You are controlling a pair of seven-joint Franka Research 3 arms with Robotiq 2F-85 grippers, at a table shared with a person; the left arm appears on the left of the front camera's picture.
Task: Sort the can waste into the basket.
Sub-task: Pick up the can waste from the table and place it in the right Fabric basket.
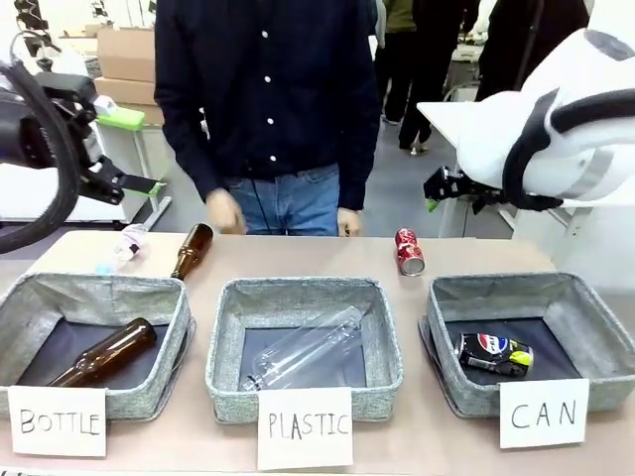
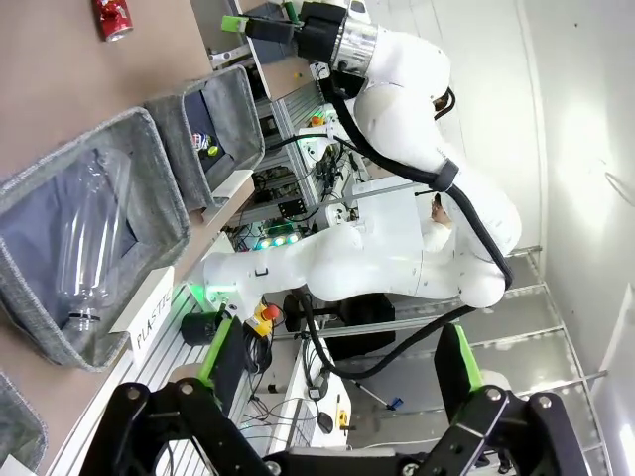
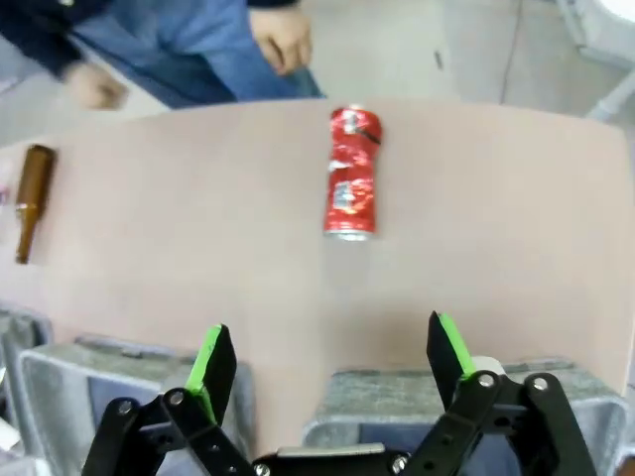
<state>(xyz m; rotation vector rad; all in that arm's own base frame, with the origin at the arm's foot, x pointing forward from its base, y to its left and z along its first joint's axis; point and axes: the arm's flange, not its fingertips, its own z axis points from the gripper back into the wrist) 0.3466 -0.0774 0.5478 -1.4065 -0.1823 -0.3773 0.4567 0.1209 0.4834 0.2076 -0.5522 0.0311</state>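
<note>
A dented red can (image 1: 408,251) lies on its side on the bare table beyond the CAN basket (image 1: 526,289); it also appears in both wrist views (image 3: 350,186) (image 2: 112,17). A black can (image 1: 493,354) rests on that basket's dark bottom. My right gripper (image 1: 435,193) hangs open in the air above the red can, and the can lies ahead of its spread green fingertips (image 3: 330,357). My left gripper (image 1: 134,151) is raised at the far left, open and holding nothing (image 2: 337,367).
The PLASTIC basket (image 1: 303,290) holds a clear bottle, and the BOTTLE basket (image 1: 94,289) holds a brown one. Another brown bottle (image 1: 191,251) and a clear bottle (image 1: 127,244) lie on the far left of the table. A person stands at the far edge, hands (image 3: 283,40) close to it.
</note>
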